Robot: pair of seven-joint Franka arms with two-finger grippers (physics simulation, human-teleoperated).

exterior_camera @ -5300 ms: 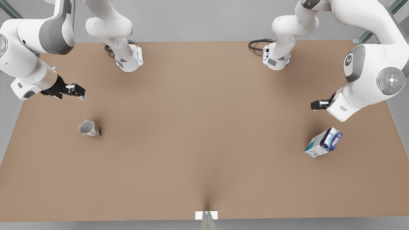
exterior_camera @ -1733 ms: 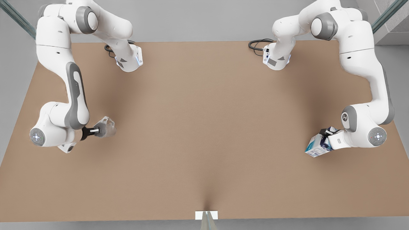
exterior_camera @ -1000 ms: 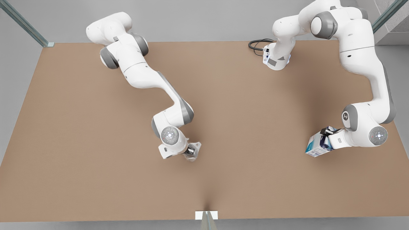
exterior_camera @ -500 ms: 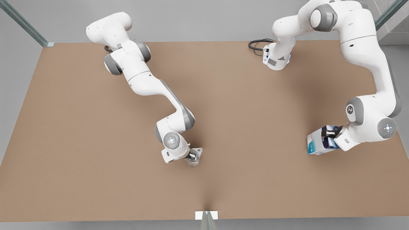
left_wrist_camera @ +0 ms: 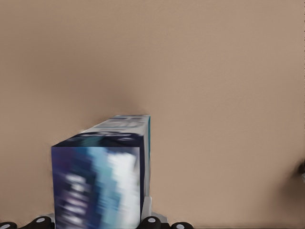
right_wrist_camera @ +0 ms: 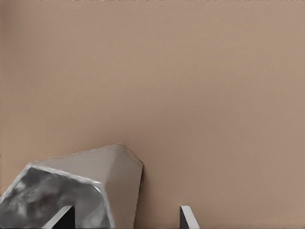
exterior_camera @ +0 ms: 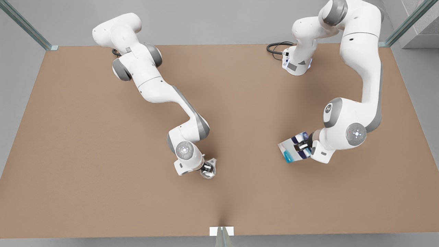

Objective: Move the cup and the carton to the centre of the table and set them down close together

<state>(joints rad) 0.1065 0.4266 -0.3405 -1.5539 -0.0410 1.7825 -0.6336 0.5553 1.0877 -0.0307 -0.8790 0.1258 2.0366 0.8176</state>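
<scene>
The left gripper (exterior_camera: 301, 148) is clamped across the carton (exterior_camera: 294, 147), jaws closed on its sides; the carton looks to be off the table (exterior_camera: 85, 192), tilted, at about 3 o'clock from the table's centre. The right gripper (exterior_camera: 206, 168) is open around the wall of the cup (exterior_camera: 210, 169), one finger (right_wrist_camera: 189, 215) outside and apparently one inside the mouth, though the wrist view cuts this off. The cup sits near the table's centre, toward 7 o'clock, low over the surface or on it.

The carton, held near one end, could pivot in the jaws and be set down on an edge and topple. Brought in too far toward 9 o'clock, it could knock the cup or the right gripper.

Compared with half a second ago, the carton has travelled well inward toward 9 o'clock and tilted further; the cup has barely shifted.
</scene>
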